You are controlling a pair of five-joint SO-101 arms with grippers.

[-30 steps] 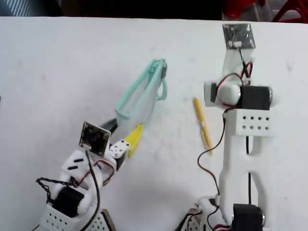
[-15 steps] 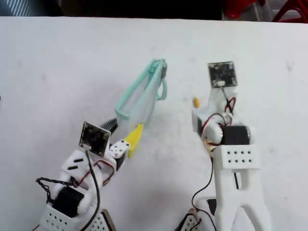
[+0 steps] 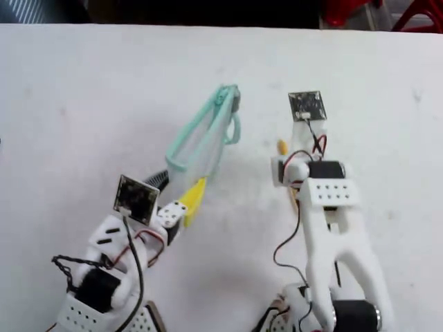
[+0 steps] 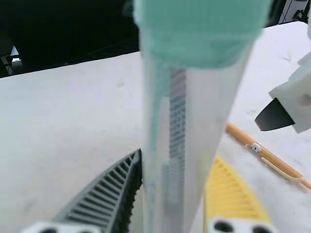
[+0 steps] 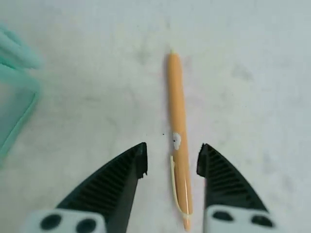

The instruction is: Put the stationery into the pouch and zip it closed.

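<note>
- The R arm [image 3: 325, 207] has swung in toward the pouch [image 3: 204, 135] and dipped low. 1 s ago it stood up tall, farther off from the pouch.
- Back then the whole pen [image 5: 178, 141] was plain to see from up high. Now the arm hides most of it from above, and just the orange tip pokes out.
- The right pincer [image 5: 172, 154] is apart, w/ one finger on each side of the pen. It doesn't look like it's touching the pen yet.
- The pen lies flat on the surface [image 3: 83, 90], near the pouch on its R-arm side. It is not inside.
- The left pincer [image 3: 176, 187] is clamped on one end of the pouch and holds it up off the surface a bit.
- No diff there vs 1 s ago: the pouch is in the same spot w/ the same tilt.
- What it means: the R side is lined up, so grabbing the pen is prob. next. It needs to go a bit lower, then squeeze.
- I can't see anything in the pouch yet, and the zip isn't done. So the job is still near the start.
</note>
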